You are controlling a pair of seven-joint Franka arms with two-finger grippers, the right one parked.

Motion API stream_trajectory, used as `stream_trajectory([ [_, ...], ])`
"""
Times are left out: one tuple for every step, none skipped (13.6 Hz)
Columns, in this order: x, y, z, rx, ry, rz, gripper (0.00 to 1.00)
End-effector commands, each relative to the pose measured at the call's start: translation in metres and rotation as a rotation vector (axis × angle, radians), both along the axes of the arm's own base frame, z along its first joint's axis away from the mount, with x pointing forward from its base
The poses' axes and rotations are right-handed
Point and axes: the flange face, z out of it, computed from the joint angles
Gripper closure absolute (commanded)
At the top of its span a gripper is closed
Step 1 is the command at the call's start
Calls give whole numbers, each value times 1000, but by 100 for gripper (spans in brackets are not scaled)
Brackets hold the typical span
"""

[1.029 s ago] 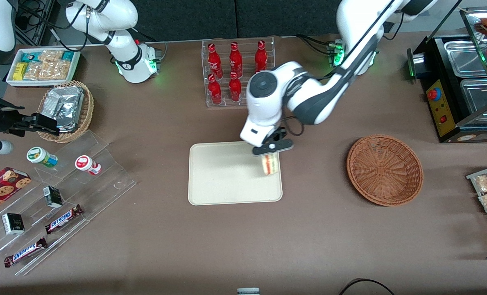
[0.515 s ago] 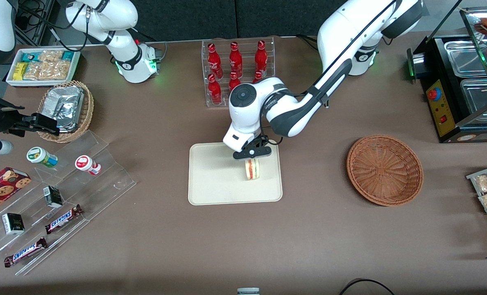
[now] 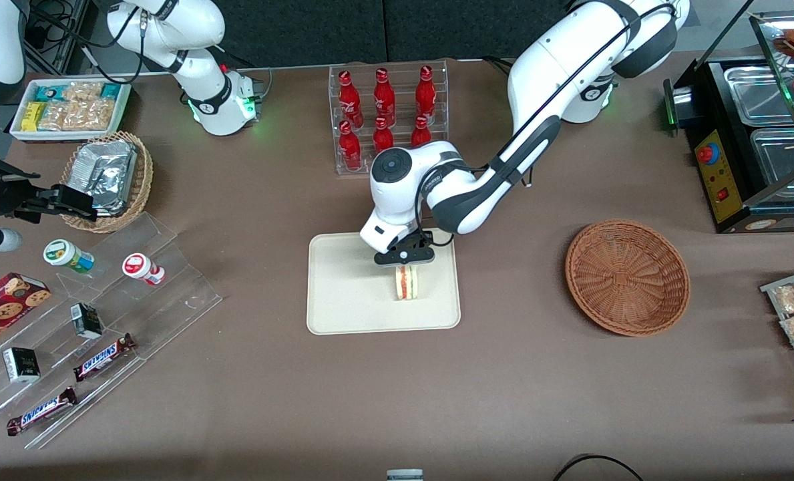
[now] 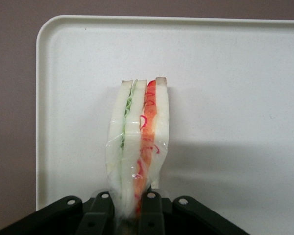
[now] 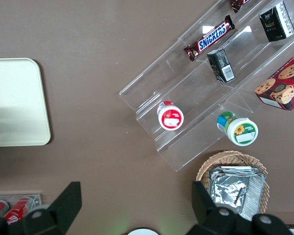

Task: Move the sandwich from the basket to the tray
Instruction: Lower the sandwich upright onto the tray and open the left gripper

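**Sandwich over tray, pincer clamped on it, not released yet**

Pincer [image 3: 407,262] sits just above centre of the front frame, over the tray [image 3: 343,294], clamped on one end of the sandwich [image 3: 407,282]. Sandwich hangs below it, over the tray's half nearer the basket [image 3: 627,277]. Basket is right of centre in the frame, nothing in it, well apart from the tray.

Wrist view: fingers [image 4: 102,213] pinch the sandwich [image 4: 137,142] across the bread faces, filling edge facing the camera, tray surface [image 4: 225,73] under it. Can't tell whether the free end is touching the tray or just above it.

Handling, my read:
- Light, soft. Bread squashes easily; it already looks pinched narrower at the clamped end than at the free end.
- Clear film wrap visible, so the surface is probably slick. Squeeze too gently and it could slide.
- Hold across the flat bread faces, as now. Gripping on the filling edges would likely push the layers apart.
- Standing on a narrow edge, so I'd expect it to tip onto a face when released. Fine, plenty of tray around it.

Task looks nearly done; what's left is letting go and lifting off.

Counter [image 3: 503,374] around the tray is bare. Bottle rack [image 3: 386,117] sits above the tray in the frame, near the arm's elbow.
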Motion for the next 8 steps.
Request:
stream_trajectory([
  [4, -7, -5, -2, -21, 8, 83],
  [4, -6, -7, 1, -18, 9, 78],
  [4, -6, -9, 3, -16, 9, 62],
  [5, -5, -7, 0, -17, 11, 31],
  [6, -4, -3, -2, -19, 16, 10],
  [10, -2, 3, -5, -23, 25, 1],
  [16, -2, 17, -17, -35, 39, 1],
  [19, -2, 30, -13, -46, 46, 1],
])
